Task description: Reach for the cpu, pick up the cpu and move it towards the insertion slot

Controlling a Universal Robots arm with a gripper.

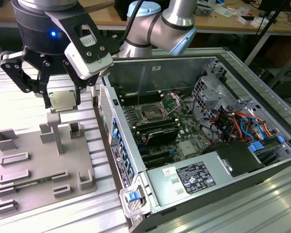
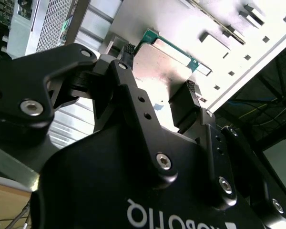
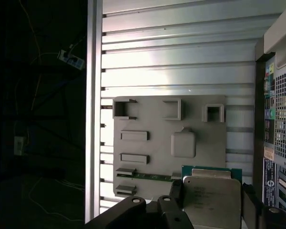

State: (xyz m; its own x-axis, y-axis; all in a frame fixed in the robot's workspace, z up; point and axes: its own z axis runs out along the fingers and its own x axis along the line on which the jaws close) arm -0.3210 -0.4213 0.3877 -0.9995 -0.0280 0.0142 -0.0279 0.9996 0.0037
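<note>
My gripper (image 1: 64, 96) hangs above the far end of the grey tray (image 1: 34, 167), at the exterior view's left. It is shut on the cpu (image 1: 63, 102), a flat silvery square held level between the two black fingers. In both wrist views the cpu (image 3: 212, 200) (image 2: 159, 64) sits clamped by its opposite edges, a green rim showing at one side; one finger (image 2: 187, 107) presses its edge. The insertion slot (image 1: 150, 115), a silver-framed socket with a dark centre, lies on the green motherboard inside the open case, to the right of the gripper and lower.
The case's perforated side wall (image 1: 106, 111) stands between the gripper and the motherboard. Long black memory slots flank the socket. A power supply (image 1: 189, 177) and coloured cables (image 1: 237, 124) fill the case's near and right parts. The tray (image 3: 152, 124) has raised blocks.
</note>
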